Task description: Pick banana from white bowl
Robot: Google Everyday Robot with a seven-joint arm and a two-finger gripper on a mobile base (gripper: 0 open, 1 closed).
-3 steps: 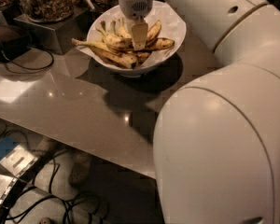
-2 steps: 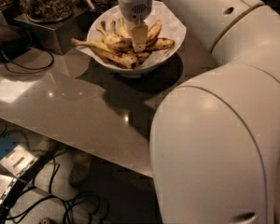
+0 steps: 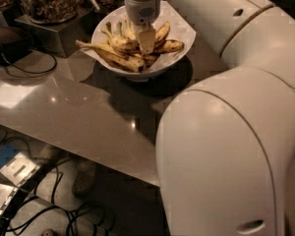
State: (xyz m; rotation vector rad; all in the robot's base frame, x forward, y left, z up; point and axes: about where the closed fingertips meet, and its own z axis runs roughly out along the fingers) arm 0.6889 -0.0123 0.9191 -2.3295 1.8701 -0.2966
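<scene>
The white bowl (image 3: 173, 63) stands on the counter at the top centre, lined with white paper and holding several bananas. A plump curved yellow banana (image 3: 119, 44) with brown speckles lies in the middle of the pile. A thin long-stemmed banana (image 3: 104, 54) sticks out over the left rim. A darker spotted banana (image 3: 170, 46) lies on the right. My gripper (image 3: 146, 41) reaches straight down into the bowl and sits among the bananas, just right of the plump one. The gripper hides what lies under it.
The grey counter (image 3: 78, 107) runs to a front edge at the lower left. Glass jars of snacks (image 3: 46, 3) on a metal stand sit left of the bowl. A black cable (image 3: 29, 68) lies on the counter. My arm's large white links (image 3: 231, 156) fill the right side.
The gripper has stayed down in the bowl, perhaps a touch lower. The big near arm link has shifted slightly left. The bananas have not visibly moved.
</scene>
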